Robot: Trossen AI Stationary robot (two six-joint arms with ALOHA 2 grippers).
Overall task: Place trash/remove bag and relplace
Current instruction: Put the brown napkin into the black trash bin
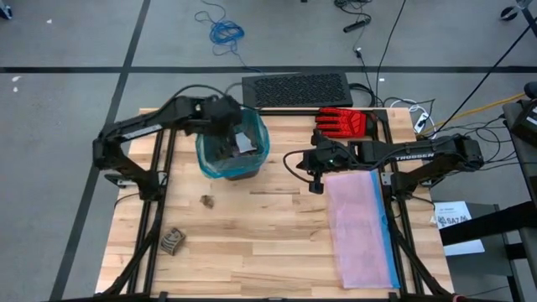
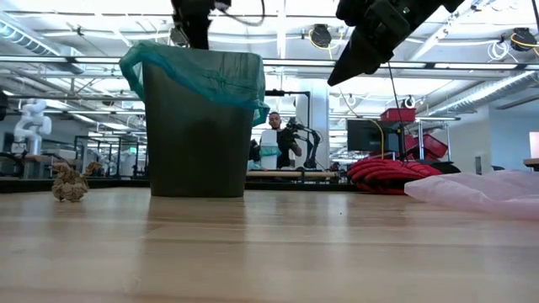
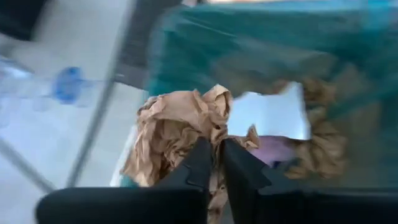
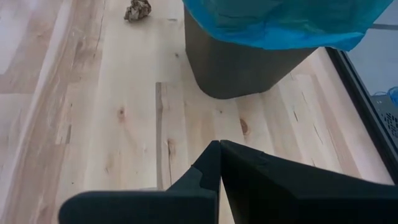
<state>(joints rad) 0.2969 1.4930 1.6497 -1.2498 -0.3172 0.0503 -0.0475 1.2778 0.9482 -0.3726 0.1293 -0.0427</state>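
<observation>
A dark bin (image 2: 198, 126) lined with the teal bag (image 1: 252, 134) stands on the table's far left part. My left gripper (image 3: 214, 148) is above its mouth, shut on a brown paper wad (image 3: 174, 124). Inside the bag lie a white piece (image 3: 267, 115), a purple crumple (image 3: 273, 149) and more brown wads (image 3: 320, 130). One brown wad and a small patterned block rest on the table nearer. My right gripper (image 4: 219, 146) hangs shut and empty above the table, right of the bin (image 1: 316, 184). My left gripper pinches the brown paper wad between its two fingers at the wad's edge (image 3: 208, 127), coming from above and pointing down into the bin. The wad is lifted clear and bulges out to one side of the fingers, over the bag's opening.
A pale pink bag with a blue edge (image 1: 361, 226) lies flat on the table's right side. A red-and-black glove (image 1: 342, 122) sits at the far edge beside a black mat (image 1: 295, 90). Bare wood stretches across the table's middle and near side.
</observation>
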